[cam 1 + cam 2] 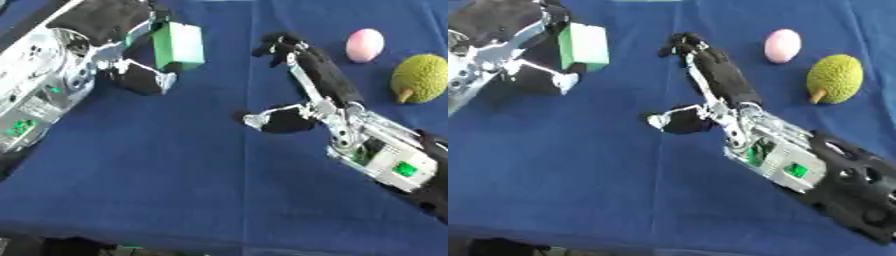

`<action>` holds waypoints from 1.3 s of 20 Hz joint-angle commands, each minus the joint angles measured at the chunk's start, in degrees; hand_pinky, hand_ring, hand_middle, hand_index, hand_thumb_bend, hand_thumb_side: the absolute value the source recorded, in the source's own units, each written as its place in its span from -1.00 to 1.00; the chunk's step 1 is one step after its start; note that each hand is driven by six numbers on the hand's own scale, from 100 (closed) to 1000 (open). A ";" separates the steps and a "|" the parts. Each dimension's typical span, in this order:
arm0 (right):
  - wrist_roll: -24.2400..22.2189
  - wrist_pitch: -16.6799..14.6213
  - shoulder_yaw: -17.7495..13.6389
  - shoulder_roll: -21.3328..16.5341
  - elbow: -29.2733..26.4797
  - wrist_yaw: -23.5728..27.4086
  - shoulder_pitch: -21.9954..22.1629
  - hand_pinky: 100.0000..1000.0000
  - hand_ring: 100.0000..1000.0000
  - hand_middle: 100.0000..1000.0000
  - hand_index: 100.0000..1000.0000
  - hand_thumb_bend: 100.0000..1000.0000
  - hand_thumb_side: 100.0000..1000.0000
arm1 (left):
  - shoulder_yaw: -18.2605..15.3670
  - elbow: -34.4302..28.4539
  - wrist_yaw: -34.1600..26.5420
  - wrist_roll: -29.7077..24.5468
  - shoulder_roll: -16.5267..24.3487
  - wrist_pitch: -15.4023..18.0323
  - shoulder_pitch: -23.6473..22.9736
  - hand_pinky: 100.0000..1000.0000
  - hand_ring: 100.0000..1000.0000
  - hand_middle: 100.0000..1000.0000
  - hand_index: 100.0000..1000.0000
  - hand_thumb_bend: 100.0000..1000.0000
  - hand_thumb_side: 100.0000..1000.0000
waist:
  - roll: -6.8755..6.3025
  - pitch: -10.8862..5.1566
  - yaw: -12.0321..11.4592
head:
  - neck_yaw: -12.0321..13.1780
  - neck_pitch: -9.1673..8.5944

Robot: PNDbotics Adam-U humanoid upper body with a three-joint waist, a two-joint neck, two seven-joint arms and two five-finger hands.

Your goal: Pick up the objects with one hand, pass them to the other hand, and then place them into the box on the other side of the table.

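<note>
While the left hand [131,60] holds the green block [179,45] up near the top left, fingers and thumb curled round it, the right hand [306,95] lies opened out over the blue table [175,175], fingers stretched toward the far side, thumb splayed left, holding nothing. Block sits left of the right hand's fingertips, apart from them, its long axis roughly upright in view. Judged: no handover pending; the left hand carries the block alone. Pink egg-shaped object [365,45] and bumpy green fruit [422,77] lie right of the right hand, untouched. No box in view.
</note>
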State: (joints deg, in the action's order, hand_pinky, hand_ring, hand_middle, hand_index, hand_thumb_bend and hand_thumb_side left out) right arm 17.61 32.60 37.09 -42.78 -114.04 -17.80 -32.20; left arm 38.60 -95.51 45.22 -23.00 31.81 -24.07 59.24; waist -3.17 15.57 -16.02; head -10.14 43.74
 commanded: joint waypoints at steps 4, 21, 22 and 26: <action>1.64 -0.32 -1.60 -1.56 -0.55 0.67 -0.40 -0.93 0.33 0.68 0.50 0.28 -0.64 | -3.80 0.89 0.32 2.16 4.95 -1.29 -0.93 0.47 0.26 -0.10 -0.23 -0.83 -0.50 | 0.29 -1.38 0.31 | 0.90 -0.87; 2.90 -2.80 -1.98 -1.01 -0.55 -0.44 -0.71 -0.93 0.32 0.67 0.49 0.27 -0.63 | -10.56 8.82 0.75 8.35 7.60 -4.59 -3.04 0.46 0.23 -0.13 -0.25 -0.93 -0.59 | 1.71 -0.22 3.23 | 5.89 -5.79; 2.95 -2.99 -1.96 -0.97 -0.55 -0.52 -0.74 -0.93 0.32 0.67 0.49 0.27 -0.62 | -10.88 9.72 1.02 8.68 7.54 -4.57 -3.09 0.46 0.23 -0.13 -0.25 -0.93 -0.59 | 1.77 -0.13 3.49 | 6.12 -5.90; 3.08 -3.45 -1.62 -0.85 -0.55 -0.88 -0.65 -0.93 0.32 0.67 0.49 0.27 -0.62 | -11.91 13.05 2.44 10.00 7.36 -4.14 -3.09 0.46 0.24 -0.12 -0.24 -0.83 -0.57 | 1.94 0.24 4.47 | 6.96 -6.02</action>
State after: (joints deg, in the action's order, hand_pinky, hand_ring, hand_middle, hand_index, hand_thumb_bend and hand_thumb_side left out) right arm 20.54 29.45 36.04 -43.09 -114.04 -18.20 -32.25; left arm 28.01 -82.96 46.94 -13.62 37.32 -28.32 55.40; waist -1.24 16.71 -11.47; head -3.58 38.61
